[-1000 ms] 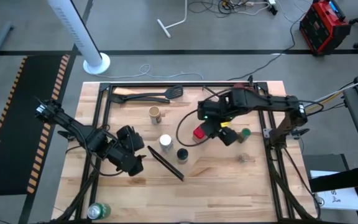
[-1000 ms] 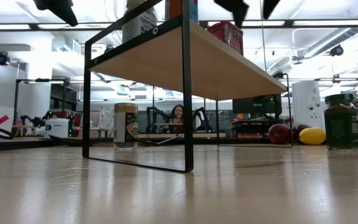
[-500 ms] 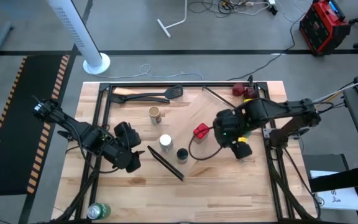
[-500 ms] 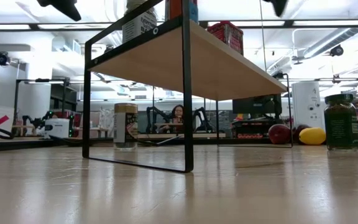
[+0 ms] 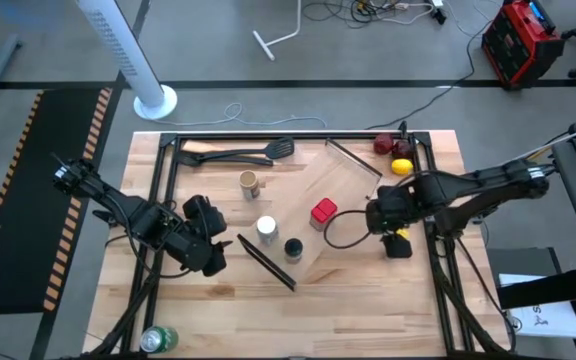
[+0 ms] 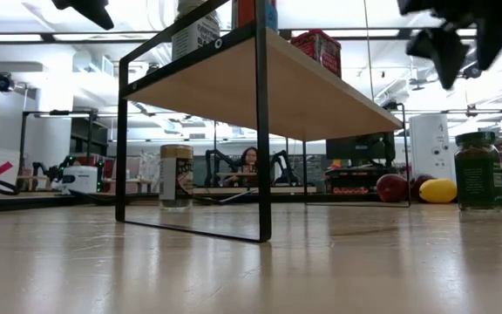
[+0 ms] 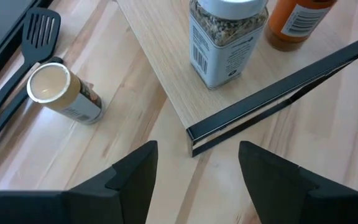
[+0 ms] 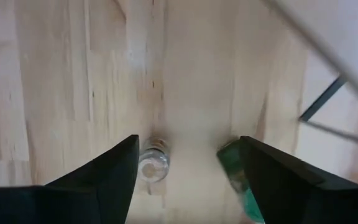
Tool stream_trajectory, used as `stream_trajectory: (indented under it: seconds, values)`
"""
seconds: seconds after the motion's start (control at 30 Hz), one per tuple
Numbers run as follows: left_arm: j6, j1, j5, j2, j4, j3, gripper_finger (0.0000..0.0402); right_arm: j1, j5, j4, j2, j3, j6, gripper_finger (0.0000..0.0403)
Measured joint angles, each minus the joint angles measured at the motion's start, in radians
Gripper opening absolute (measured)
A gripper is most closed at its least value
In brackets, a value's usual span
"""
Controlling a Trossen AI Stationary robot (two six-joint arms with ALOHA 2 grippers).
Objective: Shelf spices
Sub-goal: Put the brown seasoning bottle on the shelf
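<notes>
Looking down from the high view, the right gripper [image 5: 396,238] hovers at the shelf's [image 5: 343,215] three o'clock edge, fingers hidden by the arm; red tin [image 5: 322,212], white-capped jar [image 5: 266,228] and black-capped jar [image 5: 293,248] stand on the board, the tan cylinder [image 5: 249,183] at ten o'clock on the table. Left gripper [image 5: 206,252] waits at the shelf's eight o'clock. Low view: green jar [image 6: 478,170] stands on the table beside the shelf. Left wrist: fingers [image 7: 135,180] spread, empty. Right wrist: fingers [image 8: 114,177] spread wide above the shaker [image 8: 152,165] and green jar.
</notes>
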Motion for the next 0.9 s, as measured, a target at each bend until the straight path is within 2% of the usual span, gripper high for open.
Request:
stream_trajectory:
  seconds: [0.33,0.7,0.9]
  values:
    - [-0.001,0.0,0.0,0.0,0.0,0.0,0.0218,0.043,0.009,0.072,-0.083,-0.246,0.223,0.0275]
    - [-0.011,0.0,0.0,0.0,0.0,0.0,0.0219,0.172,0.002,0.16,-0.083,-0.344,0.364,0.0267]
    - [-0.008,0.0,0.0,0.0,0.0,0.0,0.0219,0.262,0.049,0.178,-0.082,-0.354,0.452,0.0255]
